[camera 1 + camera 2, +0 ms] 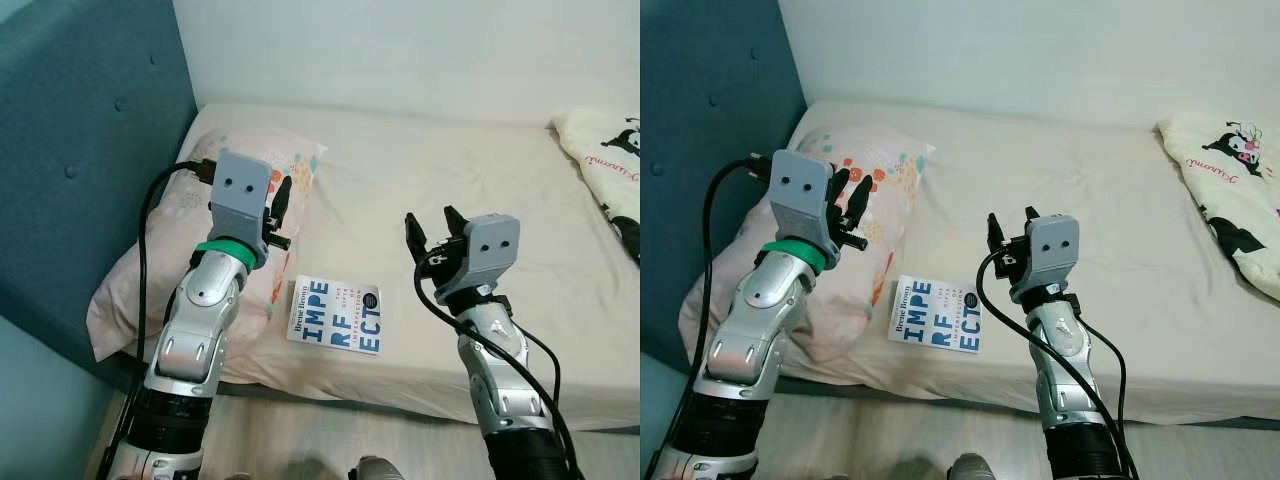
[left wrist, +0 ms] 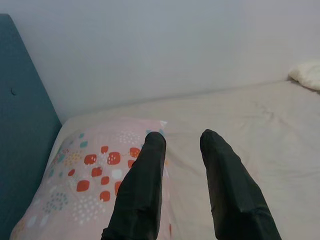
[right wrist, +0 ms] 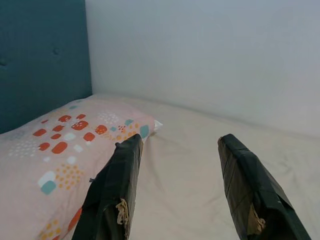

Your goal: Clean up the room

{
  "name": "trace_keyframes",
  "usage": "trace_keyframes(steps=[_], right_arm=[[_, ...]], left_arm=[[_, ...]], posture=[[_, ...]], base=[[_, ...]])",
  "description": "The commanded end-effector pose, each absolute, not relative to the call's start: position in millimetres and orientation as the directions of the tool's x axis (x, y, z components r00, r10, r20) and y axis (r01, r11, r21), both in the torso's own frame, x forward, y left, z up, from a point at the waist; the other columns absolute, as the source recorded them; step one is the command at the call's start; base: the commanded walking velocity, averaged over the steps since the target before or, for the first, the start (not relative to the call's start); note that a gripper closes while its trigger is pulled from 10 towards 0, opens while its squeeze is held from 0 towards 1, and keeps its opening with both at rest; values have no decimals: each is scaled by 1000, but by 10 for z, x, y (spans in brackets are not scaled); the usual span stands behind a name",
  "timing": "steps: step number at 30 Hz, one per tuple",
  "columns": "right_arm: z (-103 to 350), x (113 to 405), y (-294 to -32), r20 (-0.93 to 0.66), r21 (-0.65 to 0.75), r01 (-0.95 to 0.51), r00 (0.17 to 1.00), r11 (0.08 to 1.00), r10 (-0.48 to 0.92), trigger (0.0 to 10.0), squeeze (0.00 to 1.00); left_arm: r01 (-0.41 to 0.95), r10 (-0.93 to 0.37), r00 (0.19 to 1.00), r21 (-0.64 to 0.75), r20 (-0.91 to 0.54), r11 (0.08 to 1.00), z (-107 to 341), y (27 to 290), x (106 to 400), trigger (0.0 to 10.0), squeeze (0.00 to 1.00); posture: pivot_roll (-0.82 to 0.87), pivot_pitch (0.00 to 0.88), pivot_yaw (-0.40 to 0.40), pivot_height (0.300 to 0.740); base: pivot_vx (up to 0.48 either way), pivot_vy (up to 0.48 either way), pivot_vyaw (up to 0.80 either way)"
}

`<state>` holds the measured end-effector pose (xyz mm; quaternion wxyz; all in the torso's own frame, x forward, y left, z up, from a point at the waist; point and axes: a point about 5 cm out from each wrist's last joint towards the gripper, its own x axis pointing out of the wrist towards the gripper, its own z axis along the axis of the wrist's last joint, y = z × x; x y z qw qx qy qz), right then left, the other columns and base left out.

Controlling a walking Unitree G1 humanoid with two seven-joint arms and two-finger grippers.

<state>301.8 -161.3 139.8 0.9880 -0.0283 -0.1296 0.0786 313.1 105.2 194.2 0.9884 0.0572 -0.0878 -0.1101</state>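
A bedroom: bed (image 1: 480,250) with padded teal headboard (image 1: 80,150), patterned pillow (image 1: 170,260), against a plain wall (image 1: 400,50).

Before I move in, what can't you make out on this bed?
- Pillow: near side hidden by the left arm, left eye view.
- Book: small cover print too small to read.
- Blanket: cut off by the right edge, right eye view.
- Left pincer, right pincer: both open, empty.

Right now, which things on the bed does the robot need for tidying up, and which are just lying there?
For the tidying job:
- book, lying flat near the bed's front edge
- left end effector, open, above the pillow
- right end effector, open, above the sheet

Just lying about:
- patterned pillow by the headboard
- cartoon-print blanket at the far side
- bed itself
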Motion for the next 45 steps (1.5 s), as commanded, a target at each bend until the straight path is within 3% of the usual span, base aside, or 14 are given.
trace_keyframes(steps=[1,21,45], right_arm=[[1375,3021,-1605,245,-76,-151,955,986,165,10000,0],[1307,3011,-1575,220,16,-145,966,989,138,10000,0],[1279,3009,-1583,205,21,-143,969,989,136,10000,0]], left_arm=[[222,-241,962,142,132,965,1858,1039,3121,10000,0],[246,-262,960,151,97,957,1722,1013,3141,10000,0],[239,-256,961,151,104,959,1707,1011,3158,10000,0]], posture=[[-27,0,-19,686],[-32,0,-4,686],[-33,0,-5,686]], base=[[0,0,0],[0,0,-129],[0,-266,-100]])
